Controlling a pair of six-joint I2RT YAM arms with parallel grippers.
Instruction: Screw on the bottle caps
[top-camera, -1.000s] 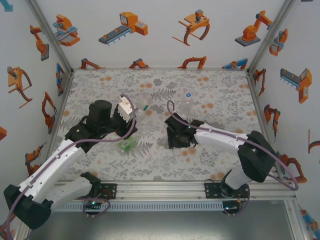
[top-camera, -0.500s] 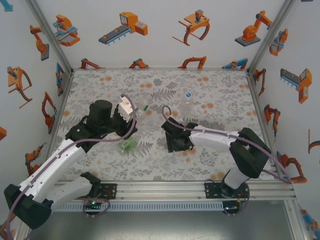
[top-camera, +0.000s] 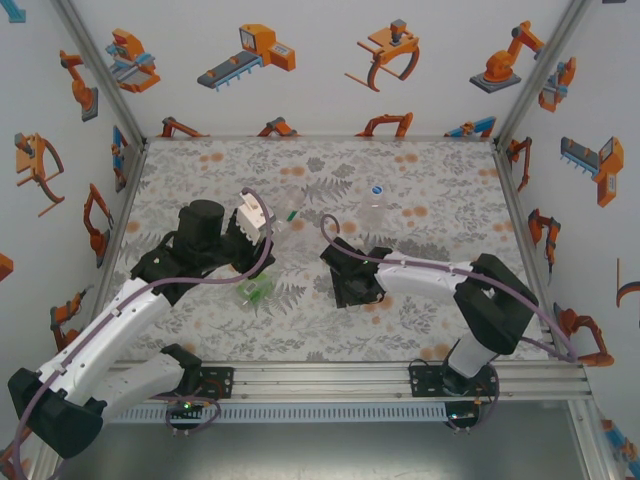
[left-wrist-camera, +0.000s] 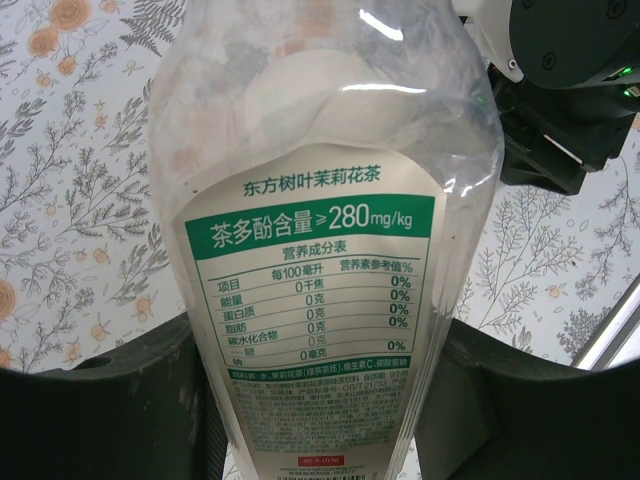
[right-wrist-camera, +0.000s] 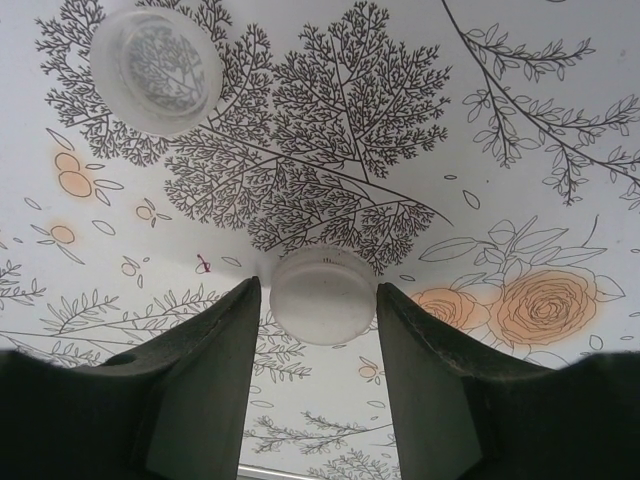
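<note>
The label (left-wrist-camera: 310, 300) on the bottle (left-wrist-camera: 330, 120) reads "东方树叶茉莉花茶" and "茶多酚含量≥280mg/kg" (the table below lists 0% values).

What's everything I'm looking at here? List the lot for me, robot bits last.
Bottles: three; labelled bottle clear, held in left gripper; green bottle lying on table; clear bottle standing farther back.
Caps: two, whitish, on table; one cap between right gripper fingers, other cap beyond it.
Table: one, grey floral.
Walls: white with orange robot pictures, around table.
Arms: two, white and black, bases at near edge; left arm, right arm.
</note>
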